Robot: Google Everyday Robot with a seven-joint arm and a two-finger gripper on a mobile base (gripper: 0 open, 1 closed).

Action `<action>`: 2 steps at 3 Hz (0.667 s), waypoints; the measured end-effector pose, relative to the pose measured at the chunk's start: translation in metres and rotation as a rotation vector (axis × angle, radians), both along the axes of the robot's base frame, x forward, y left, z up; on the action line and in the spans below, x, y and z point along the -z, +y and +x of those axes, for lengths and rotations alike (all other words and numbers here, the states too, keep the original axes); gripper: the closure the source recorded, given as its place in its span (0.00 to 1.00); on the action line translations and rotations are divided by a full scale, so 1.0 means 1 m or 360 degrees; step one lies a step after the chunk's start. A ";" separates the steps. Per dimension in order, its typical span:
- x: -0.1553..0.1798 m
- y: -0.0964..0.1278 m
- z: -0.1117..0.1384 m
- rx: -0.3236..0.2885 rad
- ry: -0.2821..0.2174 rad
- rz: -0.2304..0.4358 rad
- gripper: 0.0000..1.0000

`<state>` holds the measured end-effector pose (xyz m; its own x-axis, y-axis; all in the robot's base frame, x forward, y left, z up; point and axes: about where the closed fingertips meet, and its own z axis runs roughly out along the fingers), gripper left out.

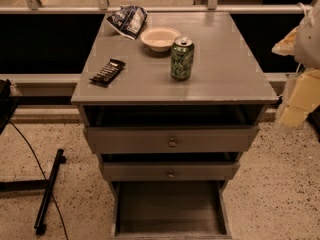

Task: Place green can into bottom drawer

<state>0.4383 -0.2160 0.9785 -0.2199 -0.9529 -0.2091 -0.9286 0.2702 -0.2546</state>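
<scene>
Camera view — green can (182, 59) upright on cabinet top (225, 79), near bowl (159, 38); bottom drawer (170, 209) open below; gripper (294, 109) at right edge — open or closed, cannot tell. Best approach: level, grasp can mid-body.

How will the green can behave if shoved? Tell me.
The green can stands upright on the cabinet top: tall, narrow, so a shove could tip it, then roll it. Sides look smooth, perhaps slippery. The gripper is at the right edge.

Can (182, 59) on cabinet top (225, 64), right of bowl (160, 38); bottom drawer (170, 206) below; pincer (296, 104) beside right edge.
</scene>
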 end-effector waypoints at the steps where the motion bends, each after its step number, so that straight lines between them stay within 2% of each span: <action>1: -0.001 0.000 0.001 0.0001 -0.0012 0.0002 0.00; 2: 0.000 0.001 0.029 -0.0003 -0.0115 0.0070 0.00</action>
<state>0.4678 -0.2149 0.9782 -0.2011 -0.9428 -0.2660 -0.9086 0.2810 -0.3090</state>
